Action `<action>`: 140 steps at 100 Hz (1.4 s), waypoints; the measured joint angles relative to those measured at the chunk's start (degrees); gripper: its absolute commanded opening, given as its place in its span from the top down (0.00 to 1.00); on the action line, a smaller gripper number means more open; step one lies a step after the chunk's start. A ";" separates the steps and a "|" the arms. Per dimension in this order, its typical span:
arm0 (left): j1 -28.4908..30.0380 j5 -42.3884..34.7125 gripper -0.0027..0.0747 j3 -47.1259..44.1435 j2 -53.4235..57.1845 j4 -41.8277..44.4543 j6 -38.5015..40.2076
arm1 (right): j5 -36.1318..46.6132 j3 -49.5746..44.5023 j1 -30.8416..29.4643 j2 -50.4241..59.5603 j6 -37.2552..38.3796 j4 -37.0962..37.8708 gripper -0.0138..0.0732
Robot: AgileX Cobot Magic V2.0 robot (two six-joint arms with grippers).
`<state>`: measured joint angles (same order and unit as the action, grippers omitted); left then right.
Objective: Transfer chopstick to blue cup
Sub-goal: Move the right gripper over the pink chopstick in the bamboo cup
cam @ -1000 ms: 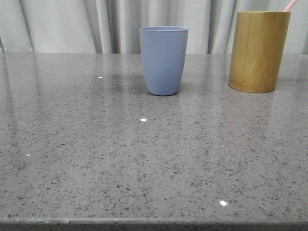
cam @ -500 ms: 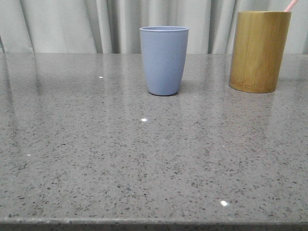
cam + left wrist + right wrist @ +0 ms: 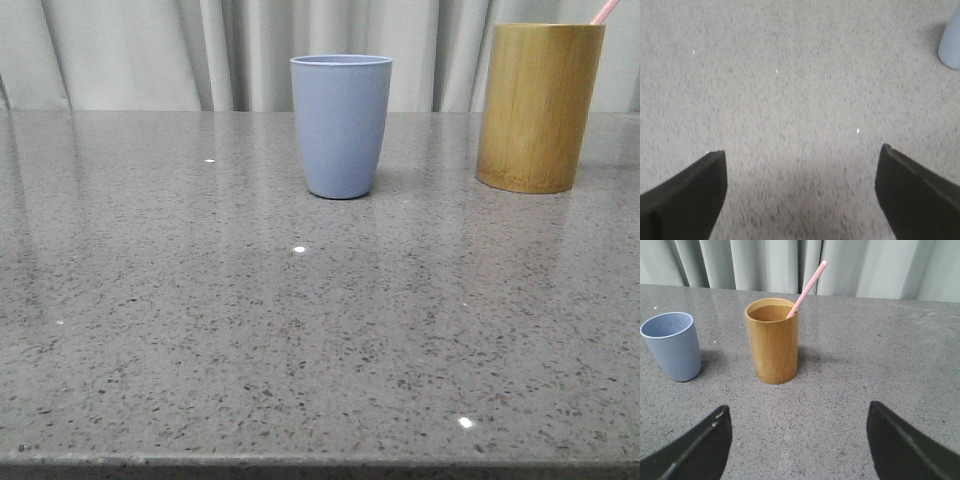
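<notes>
- Your left tool (image 3: pixel 800 195) hangs over bare speckled grey tabletop (image 3: pixel 300 340), its fingers spread wide with nothing between them.
- Your right tool (image 3: pixel 799 450) is likewise wide open and holds nothing, facing the two cups.
- The blue cup (image 3: pixel 340 125) stands upright at mid-table, towards the far edge.
- To its right, well apart, stands the bamboo cylinder (image 3: pixel 538 105); the chopstick (image 3: pixel 807 287) sits inside it, leaning, its pink end poking above the rim.
- Pale curtains (image 3: pixel 150 50) hang beyond.

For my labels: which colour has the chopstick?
Pale pink; the chopstick shows best in the right wrist view, leaning in the bamboo cylinder.
</notes>
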<state>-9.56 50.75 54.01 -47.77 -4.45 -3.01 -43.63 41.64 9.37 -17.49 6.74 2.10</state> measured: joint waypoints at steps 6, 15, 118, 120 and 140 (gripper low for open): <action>0.00 -0.26 0.20 -2.88 3.38 0.00 0.28 | 0.00 0.00 0.00 0.00 0.00 0.00 0.19; 0.00 -0.48 0.20 -6.30 7.38 0.10 0.49 | 0.00 0.00 0.00 0.00 0.00 0.00 0.19; 0.00 -1.06 0.20 -9.12 10.42 0.45 0.53 | 48.82 -3.60 0.00 -31.91 0.00 -5.14 0.19; 0.00 -1.06 0.20 -9.12 10.42 0.45 0.53 | 49.57 -3.60 0.00 -32.91 0.00 -5.85 0.19; 0.00 -1.06 0.20 -9.12 10.42 0.45 0.53 | 56.74 -3.73 0.00 -39.80 0.12 -7.93 0.19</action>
<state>-9.56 49.69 44.89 -37.36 -3.99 -2.48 13.11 37.91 9.37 -57.28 6.87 -5.84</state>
